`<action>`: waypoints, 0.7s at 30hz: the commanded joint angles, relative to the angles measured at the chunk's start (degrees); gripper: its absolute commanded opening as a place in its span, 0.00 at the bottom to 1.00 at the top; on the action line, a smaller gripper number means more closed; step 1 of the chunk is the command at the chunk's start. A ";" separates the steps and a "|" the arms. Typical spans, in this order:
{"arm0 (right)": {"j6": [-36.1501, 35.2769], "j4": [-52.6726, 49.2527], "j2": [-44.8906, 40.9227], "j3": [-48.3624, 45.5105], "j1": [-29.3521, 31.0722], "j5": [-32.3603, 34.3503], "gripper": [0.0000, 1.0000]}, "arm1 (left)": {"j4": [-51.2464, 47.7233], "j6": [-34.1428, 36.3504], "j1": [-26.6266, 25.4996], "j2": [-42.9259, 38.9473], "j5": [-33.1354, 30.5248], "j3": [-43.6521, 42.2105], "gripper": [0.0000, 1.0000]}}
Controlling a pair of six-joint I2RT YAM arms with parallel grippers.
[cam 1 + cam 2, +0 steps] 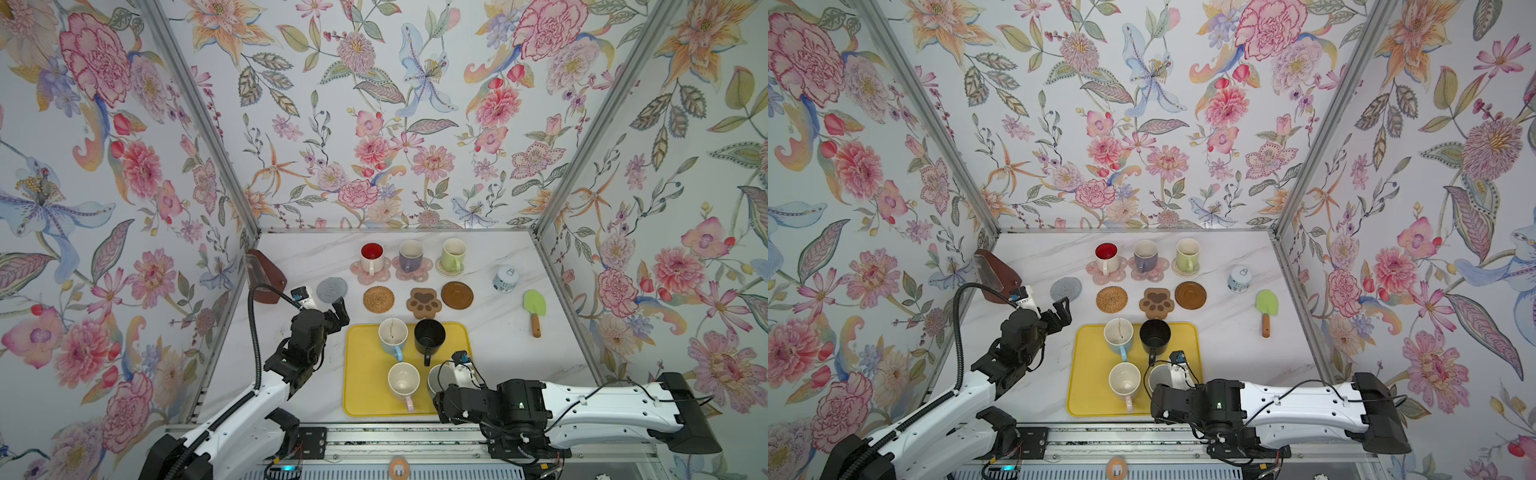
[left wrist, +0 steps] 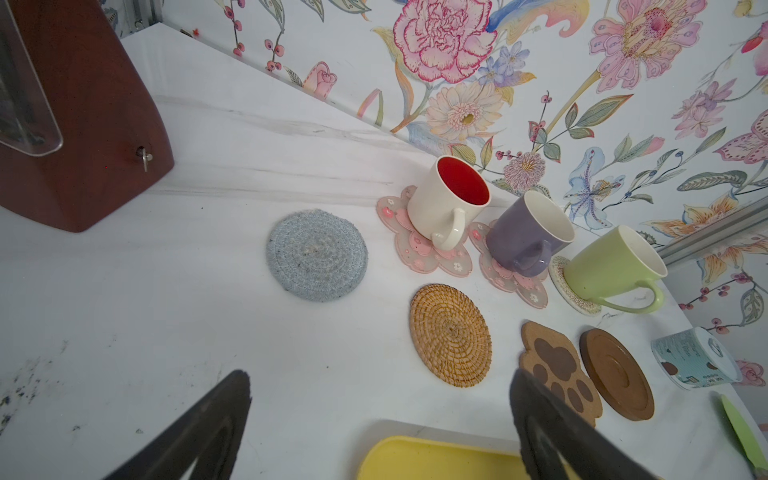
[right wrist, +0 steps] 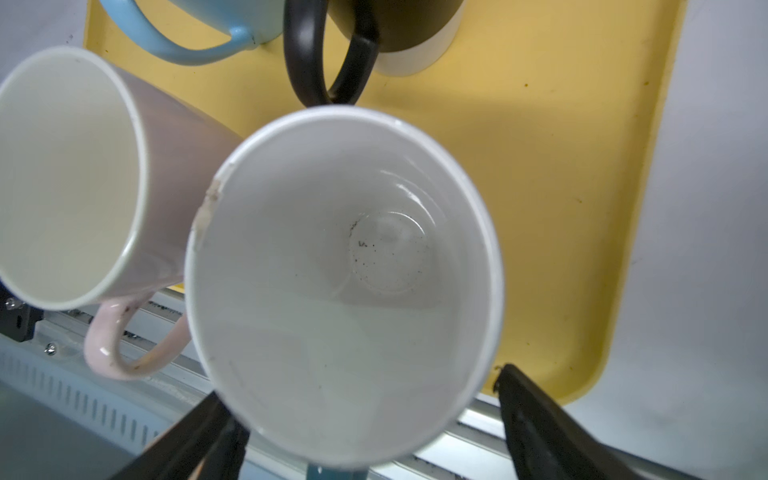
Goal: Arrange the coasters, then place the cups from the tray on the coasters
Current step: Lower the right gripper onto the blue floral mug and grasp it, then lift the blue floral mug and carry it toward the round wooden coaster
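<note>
Standing upright at the near right corner of the large flat yellow rectangular tray [image 1: 365,374], the blue ceramic mug with a white inside [image 3: 345,291] sits between the fingers of the right gripper [image 3: 361,386]. That claw is spread wide around the mug's handle side. One finger lies close by the rim and the other stands clear of the wall, so nothing is clamped.

Near it on the tray are the pink handled mug [image 1: 404,382], the light blue mug [image 1: 392,334] and the black mug [image 1: 429,336].

Beyond the tray four mats lie bare:
- the grey woven round coaster [image 1: 331,289]
- the tan rattan round coaster [image 1: 378,299]
- the brown paw-shaped coaster [image 1: 424,302]
- the dark wooden round coaster [image 1: 457,295]

In the far row:
- the white mug with a red inside [image 1: 371,255] rests on one pink flower-shaped coaster [image 1: 357,269]
- the lilac mug [image 1: 410,255] rests on the other [image 1: 419,274]
- the light green mug [image 1: 453,253] rests on the pale woven round coaster [image 1: 444,271]

The left gripper [image 2: 380,374] hovers over the white marble table [image 1: 498,332] left of the tray, its jaws fully apart and empty.

Further right are a small white-blue lidded jar [image 1: 506,278] and a green spatula with a wooden handle [image 1: 535,307].
</note>
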 commanded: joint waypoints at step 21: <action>-0.99 3.08 3.16 -3.77 0.26 -1.64 0.33 | -0.26 -0.72 0.57 1.93 -1.28 0.72 0.99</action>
